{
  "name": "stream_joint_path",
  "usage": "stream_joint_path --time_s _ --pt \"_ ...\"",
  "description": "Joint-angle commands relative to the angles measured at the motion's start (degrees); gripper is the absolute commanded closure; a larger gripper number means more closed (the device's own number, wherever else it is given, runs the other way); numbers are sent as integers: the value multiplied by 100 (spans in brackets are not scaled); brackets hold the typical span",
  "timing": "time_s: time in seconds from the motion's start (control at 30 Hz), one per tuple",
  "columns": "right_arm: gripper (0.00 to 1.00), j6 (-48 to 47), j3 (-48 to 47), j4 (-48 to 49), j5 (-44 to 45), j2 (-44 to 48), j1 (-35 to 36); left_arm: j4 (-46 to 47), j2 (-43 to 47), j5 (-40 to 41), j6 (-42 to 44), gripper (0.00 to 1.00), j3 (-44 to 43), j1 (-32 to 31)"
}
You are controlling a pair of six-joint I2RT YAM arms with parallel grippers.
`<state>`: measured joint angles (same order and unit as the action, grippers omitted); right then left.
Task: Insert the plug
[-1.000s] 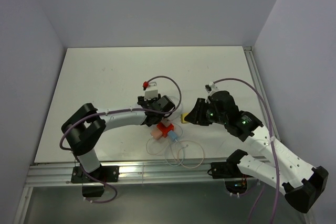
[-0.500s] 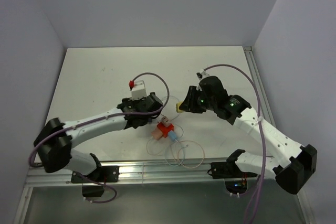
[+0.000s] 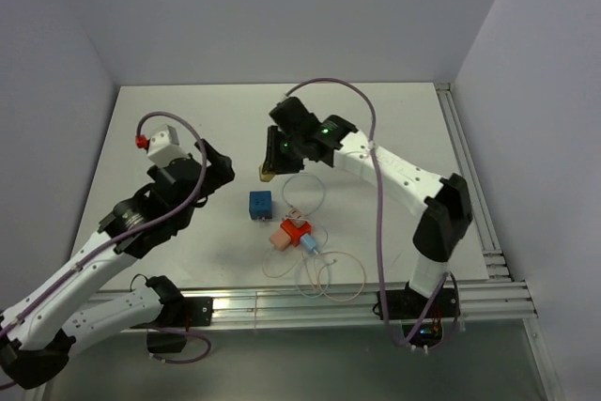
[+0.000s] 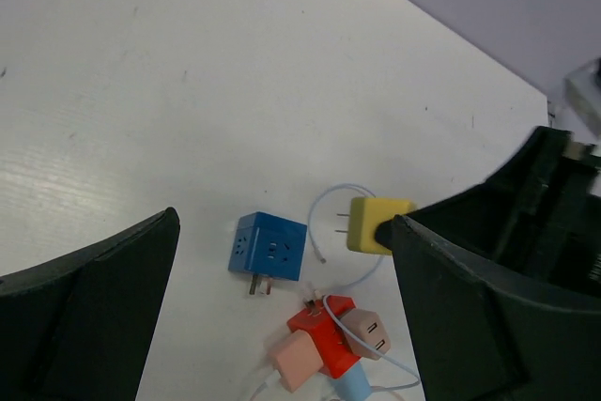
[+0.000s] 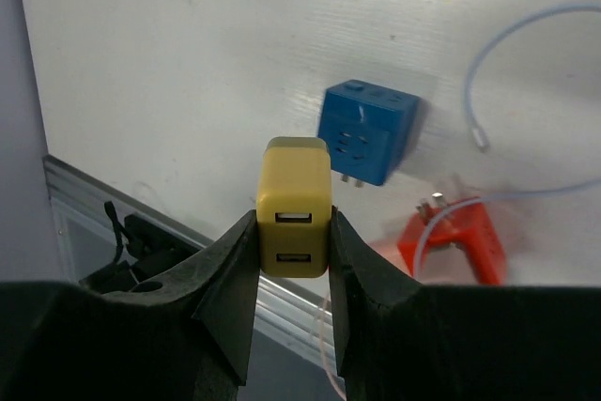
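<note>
My right gripper (image 5: 293, 232) is shut on a yellow USB plug (image 5: 294, 205) and holds it above the table; it also shows in the top view (image 3: 269, 174) and the left wrist view (image 4: 372, 224), prongs pointing left. A blue socket cube (image 3: 261, 203) lies on the table just below and left of the plug; it shows in the left wrist view (image 4: 269, 249) and the right wrist view (image 5: 367, 131). My left gripper (image 3: 208, 165) is open and empty, raised left of the cube.
A red adapter (image 3: 298, 231) with pink plugs and a light blue plug lies near the front edge, with thin white cables (image 3: 324, 274) looped around it. A rail (image 3: 282, 307) runs along the table's front.
My left gripper has pulled back up and left, leaving the blue cube on the table. My right gripper carried the yellow plug left, toward the cube.
</note>
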<state>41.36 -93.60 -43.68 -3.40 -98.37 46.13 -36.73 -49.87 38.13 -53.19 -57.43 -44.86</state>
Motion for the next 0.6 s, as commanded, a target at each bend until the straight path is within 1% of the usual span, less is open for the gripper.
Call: stream_joint_path --time_s 0.0,0.03,0.1,0.2,0.23,0.3,0.37,0.47,0.57 --pt "100 363 -947 -789 251 -550 273 -484 564 528 -200 1 91 48" --pt "100 424 -1297 -913 287 -874 326 -562 783 677 -244 0 118 48" --pt "100 653 -1563 -1159 470 -1148 484 -677 952 775 -323 0 214 48" --pt "100 917 -2029 -1598 541 -1833 686 -704 1154 722 -306 0 407 48" --pt "100 987 -2248 -1721 603 -1957 730 -721 1224 705 -350 0 443 39" --pt "100 1180 -2381 -2002 778 -2168 836 -722 1338 661 -341 0 539 48" --pt "100 1364 -2347 -2022 1033 -2187 880 -599 1418 556 -184 0 645 48" --pt "100 1567 -2189 -1951 1113 -2160 898 -537 1559 529 -104 1 724 48" --pt "100 1682 -2408 -2187 1315 -2283 950 -546 1655 538 -16 0 742 48"
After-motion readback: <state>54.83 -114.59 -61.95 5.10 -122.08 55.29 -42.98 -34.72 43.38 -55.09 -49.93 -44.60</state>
